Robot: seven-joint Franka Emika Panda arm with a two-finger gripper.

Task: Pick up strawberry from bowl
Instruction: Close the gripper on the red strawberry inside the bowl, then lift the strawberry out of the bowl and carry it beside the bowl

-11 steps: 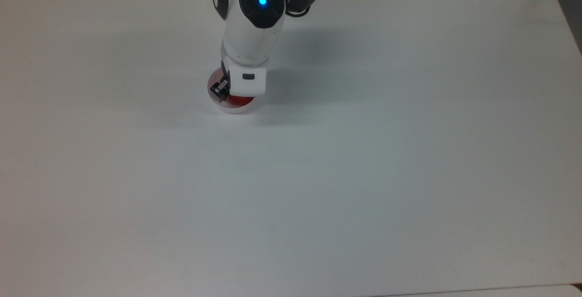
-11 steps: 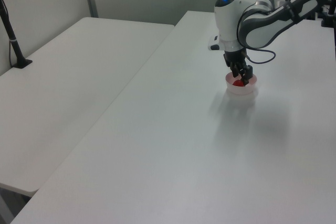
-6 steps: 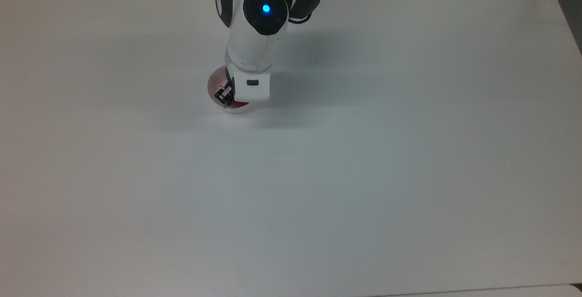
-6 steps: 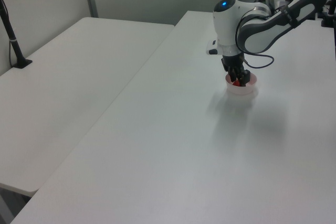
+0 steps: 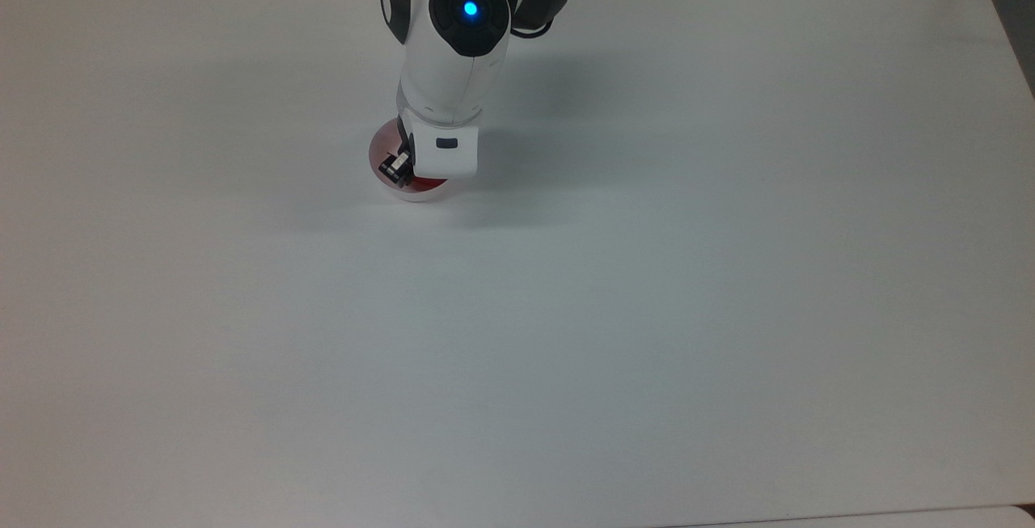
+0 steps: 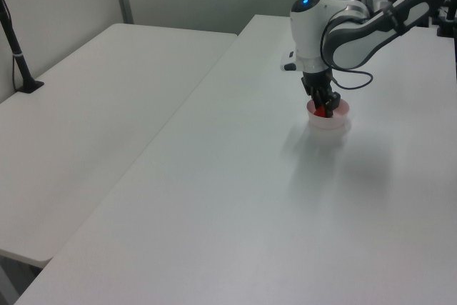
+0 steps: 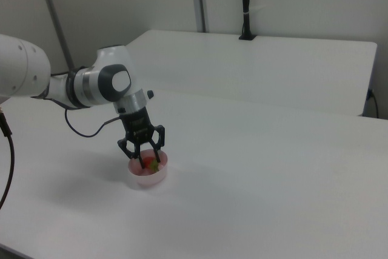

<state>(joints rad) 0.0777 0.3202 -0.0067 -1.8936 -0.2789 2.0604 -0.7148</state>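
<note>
Two fingers of the claw (image 7: pixel 142 156) grip the strawberry (image 7: pixel 149 162) in the bowl (image 7: pixel 147 177); an off-center hold might squirt it out.

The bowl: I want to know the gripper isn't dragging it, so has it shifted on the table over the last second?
No. In the top view the bowl keeps its place against the table edges.
</note>
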